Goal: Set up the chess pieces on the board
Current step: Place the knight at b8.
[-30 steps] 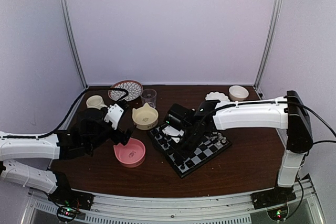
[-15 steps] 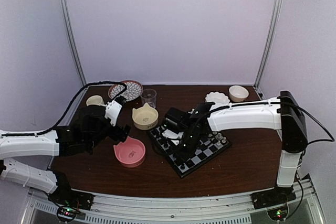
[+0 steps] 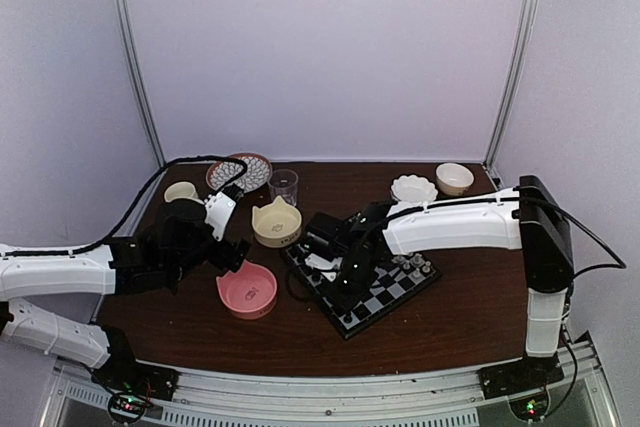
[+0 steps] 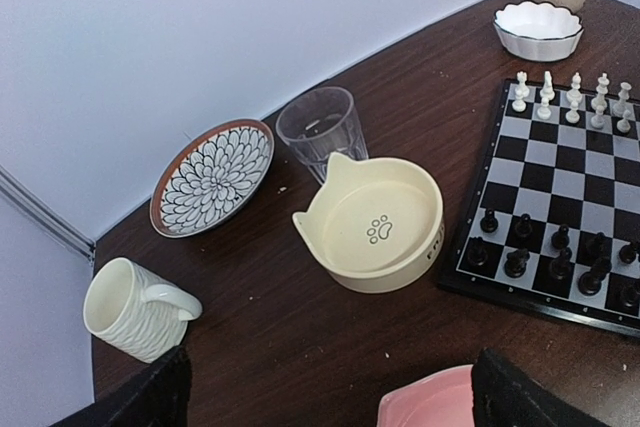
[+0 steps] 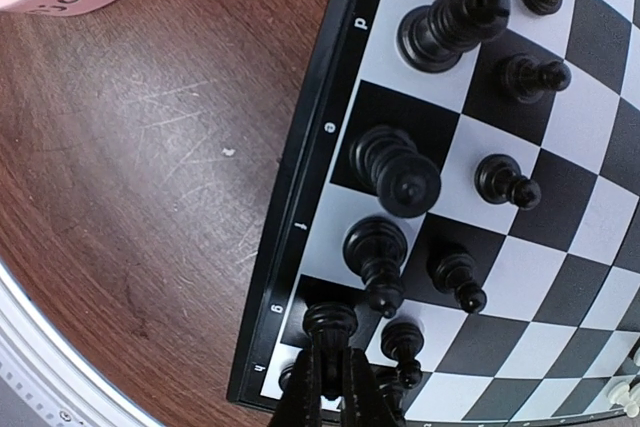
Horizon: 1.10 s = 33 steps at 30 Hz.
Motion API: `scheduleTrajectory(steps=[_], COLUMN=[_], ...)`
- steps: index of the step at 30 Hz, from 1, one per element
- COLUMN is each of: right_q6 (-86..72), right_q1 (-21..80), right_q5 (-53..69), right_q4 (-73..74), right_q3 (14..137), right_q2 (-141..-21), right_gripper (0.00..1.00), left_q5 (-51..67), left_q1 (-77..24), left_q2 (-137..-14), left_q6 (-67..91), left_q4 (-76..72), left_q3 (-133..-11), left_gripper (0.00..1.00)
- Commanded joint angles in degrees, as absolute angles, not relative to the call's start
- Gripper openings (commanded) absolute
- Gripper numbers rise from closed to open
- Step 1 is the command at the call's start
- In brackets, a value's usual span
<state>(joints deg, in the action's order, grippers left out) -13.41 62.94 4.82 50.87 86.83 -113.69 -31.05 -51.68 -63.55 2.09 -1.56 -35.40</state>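
Right arm has swung left since a second ago, and its gripper now sits lower over the near-left corner of the board (image 3: 395, 297). The left arm has pulled back a little toward the far left.

Right gripper (image 5: 328, 357) is pinched tight on what looks like a single black piece (image 5: 330, 322), held upright by its stem, base poking out past the fingertips. It hangs over the back-row square by the board's lettered edge (the "g" mark, as far as I can read it). Upright hold makes sense: the piece can go straight down onto its base without tipping.

The other black pieces (image 5: 400, 172) already stand in two rows along this edge, back row bigger, pawns one row in. Neighbours are close, so the thin closed fingers coming in from above keep clear of them. Can't tell whether the held piece's base is touching the square yet.

White pieces (image 4: 570, 97) line the opposite edge, out of the way.

Left gripper (image 3: 232, 250) is wide open and empty, parked above the table just behind the pink bowl (image 3: 248, 290), well off the board. My guess is it waits there so the two arms don't crowd.

Judging by the rows, black's side is nearly filled. Next would be lowering, letting go, and lifting straight up.
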Motion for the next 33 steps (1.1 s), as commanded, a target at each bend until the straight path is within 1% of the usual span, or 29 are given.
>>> scheduleTrajectory(steps=[1, 22, 33], right_q6=[-13.01, -12.48, -12.31], right_q1=[63.52, 64.38, 64.51], right_q5=[2.13, 1.11, 0.96], right_q4=[52.48, 54.3, 54.63], right_q3=[89.15, 90.57, 91.18], right_q2=[-114.46, -115.86, -116.25], right_gripper=[0.05, 0.11, 0.19], left_q5=[-31.72, -31.4, -31.31], left_q1=[-51.33, -51.32, -51.3], left_q2=[-63.74, -64.88, -65.37], left_q6=[2.81, 3.16, 3.41], left_q4=[-2.03, -1.32, -1.01], left_q3=[-37.26, -37.88, -38.21], left_gripper=[0.98, 0.98, 0.98])
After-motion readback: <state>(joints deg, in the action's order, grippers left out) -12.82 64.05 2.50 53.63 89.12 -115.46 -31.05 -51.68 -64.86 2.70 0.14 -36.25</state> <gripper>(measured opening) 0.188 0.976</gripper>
